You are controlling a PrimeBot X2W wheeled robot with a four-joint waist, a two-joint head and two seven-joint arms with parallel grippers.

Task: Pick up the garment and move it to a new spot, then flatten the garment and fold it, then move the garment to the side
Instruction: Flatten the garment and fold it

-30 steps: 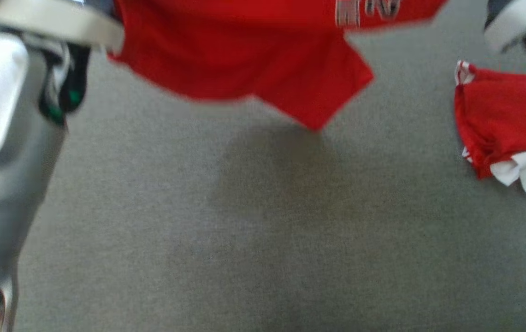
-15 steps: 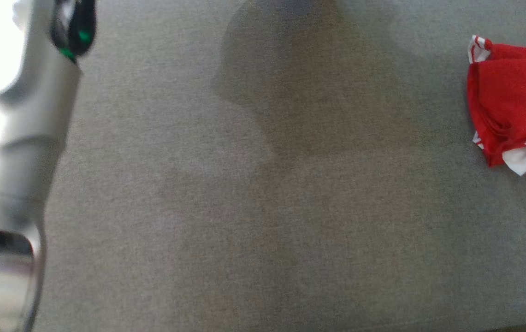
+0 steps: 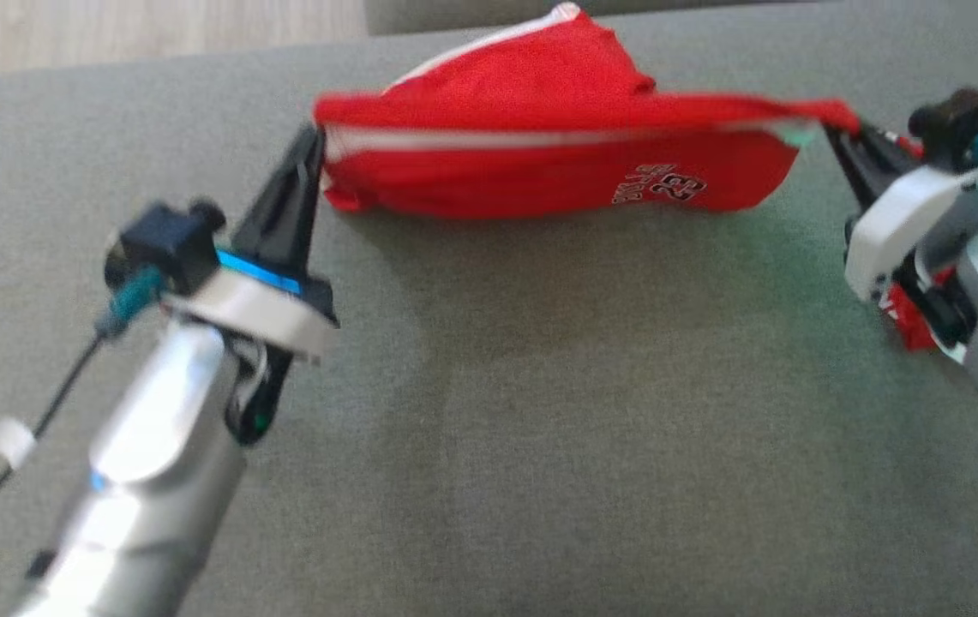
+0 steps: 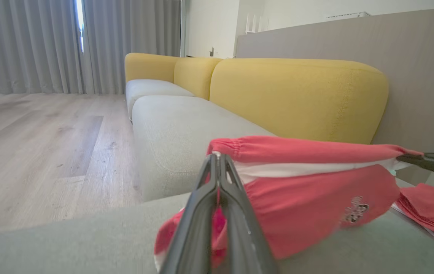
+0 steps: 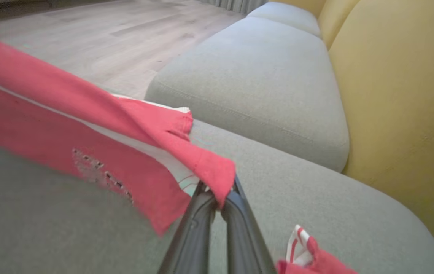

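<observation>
A red garment (image 3: 540, 146) with a white stripe and a small "23" print hangs stretched between my two grippers over the grey cushion (image 3: 540, 411). My left gripper (image 3: 315, 141) is shut on its left corner, which shows up close in the left wrist view as red cloth (image 4: 308, 190) pinched at the left gripper (image 4: 218, 160). My right gripper (image 3: 836, 128) is shut on the right corner, and the right wrist view has the cloth (image 5: 87, 125) draped from the right gripper (image 5: 217, 192). The garment's lower edge sags close to the cushion.
A second red and white garment (image 3: 913, 321) lies folded at the right, partly behind my right arm, and shows as cloth (image 5: 308, 258) in the right wrist view. Yellow sofa backs (image 4: 296, 95) and a wood floor (image 4: 42, 152) lie beyond the cushion.
The head camera has swung a lot between frames. The red garment, hanging blurred at the top a second ago and out of view half a second ago, is now stretched between both grippers.
</observation>
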